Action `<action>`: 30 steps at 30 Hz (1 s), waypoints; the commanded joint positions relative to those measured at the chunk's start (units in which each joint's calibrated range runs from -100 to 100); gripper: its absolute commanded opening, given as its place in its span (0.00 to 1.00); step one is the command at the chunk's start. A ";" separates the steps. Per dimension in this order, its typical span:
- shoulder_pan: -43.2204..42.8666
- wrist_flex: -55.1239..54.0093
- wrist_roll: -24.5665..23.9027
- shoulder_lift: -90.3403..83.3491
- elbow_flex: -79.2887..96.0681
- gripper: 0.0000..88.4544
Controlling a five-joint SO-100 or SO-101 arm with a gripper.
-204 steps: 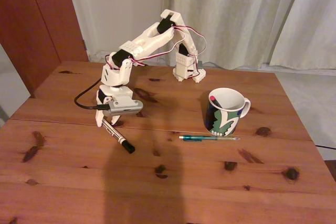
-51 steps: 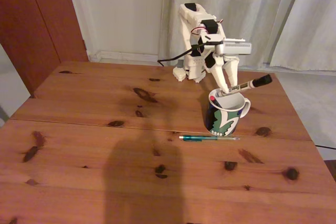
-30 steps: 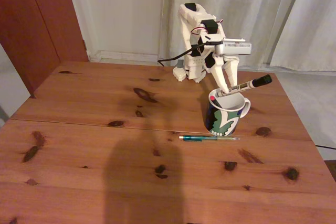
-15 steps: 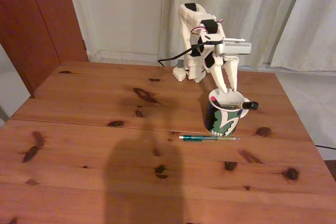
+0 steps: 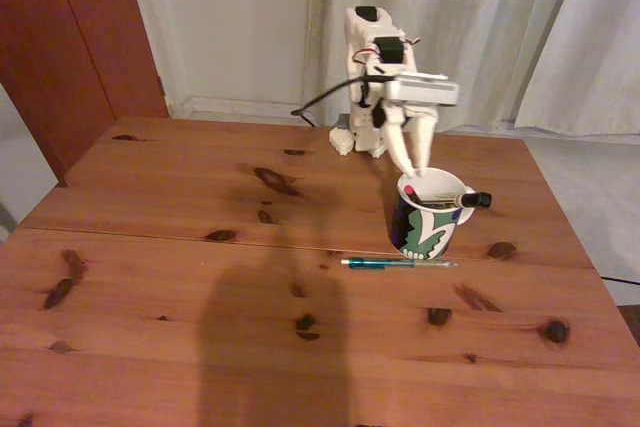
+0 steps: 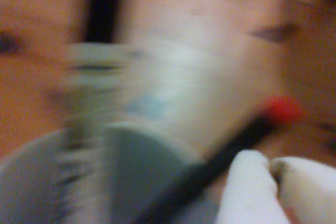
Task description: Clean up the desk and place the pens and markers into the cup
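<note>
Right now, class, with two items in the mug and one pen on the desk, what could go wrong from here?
1. The white marker lies across the cup rim, its black cap overhanging; a bump might tip it out.
2. The gripper hangs just above the rim near the red-tipped pen, so it could knock the cup.
3. The green pen lies flat close to the cup's base, leaving little room to grasp it.

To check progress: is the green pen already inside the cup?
No, the green pen lies flat on the desk in front of the cup.
</note>
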 commanded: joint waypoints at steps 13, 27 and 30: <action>5.67 -1.71 -0.19 -25.82 16.53 0.01; 7.28 -1.62 -0.24 -42.54 22.93 0.01; 7.76 -1.62 0.02 -43.53 25.19 0.01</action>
